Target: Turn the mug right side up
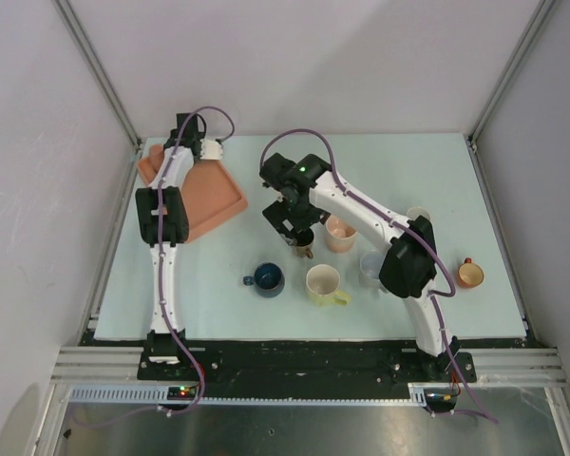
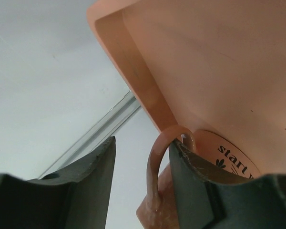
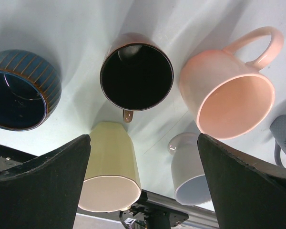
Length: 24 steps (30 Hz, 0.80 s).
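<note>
Mug: the dark brown mug (image 3: 136, 71) stands on the pale table (image 1: 408, 171) near its middle, seen in the top view at (image 1: 304, 243).
Mug to claw: it sits directly under the right claw (image 3: 143, 143), between the lines of the two fingers but below them, not touched.
Right claw: fingers spread wide, holding nothing.
Axis: the mug's long axis is upright, and its mouth faces up at the wrist camera, showing a black inside.
Handle: a small brown stub points toward the yellow mug (image 3: 109, 167).
Neighbours: a pink mug (image 3: 229, 90) is just beside it on one side and a blue cup (image 3: 19, 90) lies further off on the other. A white mug (image 3: 190, 169) stands near the yellow one.
Room: bare table lies beyond the mug toward the far edge, while the near side is crowded with cups.
Left claw: the left claw (image 2: 140, 148) is at the far left corner by the orange tray (image 2: 205, 71). Its fingers are apart, and a peach mug handle (image 2: 157, 162) lies against one finger without being pinched.
</note>
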Tool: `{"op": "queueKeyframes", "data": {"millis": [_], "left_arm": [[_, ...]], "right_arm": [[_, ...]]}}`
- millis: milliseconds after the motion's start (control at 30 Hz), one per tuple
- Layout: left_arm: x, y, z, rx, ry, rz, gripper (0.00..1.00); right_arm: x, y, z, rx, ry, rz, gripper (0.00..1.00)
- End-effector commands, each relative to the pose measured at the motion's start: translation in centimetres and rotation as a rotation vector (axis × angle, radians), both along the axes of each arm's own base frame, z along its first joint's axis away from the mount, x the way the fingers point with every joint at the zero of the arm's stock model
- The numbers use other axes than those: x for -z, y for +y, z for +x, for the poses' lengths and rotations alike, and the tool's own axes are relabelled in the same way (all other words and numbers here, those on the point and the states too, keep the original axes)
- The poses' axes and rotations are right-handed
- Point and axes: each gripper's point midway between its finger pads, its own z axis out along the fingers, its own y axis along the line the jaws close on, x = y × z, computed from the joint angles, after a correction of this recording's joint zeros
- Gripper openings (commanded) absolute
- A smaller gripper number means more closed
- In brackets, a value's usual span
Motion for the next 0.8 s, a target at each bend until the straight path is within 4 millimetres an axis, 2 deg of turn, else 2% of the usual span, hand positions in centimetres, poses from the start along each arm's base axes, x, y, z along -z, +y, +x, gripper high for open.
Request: {"op": "queueKeyframes", "data": {"millis": [0,200,300,333,467,533,700,767], "left_arm": [[-1.6,1.1,1.1,0.016,-0.035,0.093,0.5],[-1.0,1.4,1.3,0.047,-0.016,0.142,0.26],[-1.2,1.4,1.0,0.055,-0.014,0.145,0.07],[-1.2,1.3,0.9,0.058,-0.015,0.143,0.03],[-2.4,1.1,0.8,0.054,-0.042,0.129,0.0],[-3.6,0.8,0.9,0.043,-0.085,0.092,0.0],[-9.1,-0.9,0.5,0.005,-0.251,-0.129,0.0],[-10.1,-1.8,-0.2,-0.003,-0.276,-0.22,0.0]], "right_arm": [[-1.0,-1.9,-1.2,-0.011,0.042,-0.062,1.0],[-1.1,-1.9,-1.2,-0.016,0.043,-0.061,0.99],[-1.1,-2.0,-1.2,-0.014,0.041,-0.063,0.99],[-1.1,-2.0,-1.2,-0.015,0.041,-0.064,0.99],[-1.4,-2.1,-1.0,-0.013,0.03,-0.061,0.99],[-1.7,-2.2,-0.9,-0.01,0.02,-0.057,0.99],[-3.2,-2.1,-0.2,0.009,-0.019,-0.016,0.99],[-3.9,-2.0,0.0,0.008,-0.039,0.004,0.99]]}}
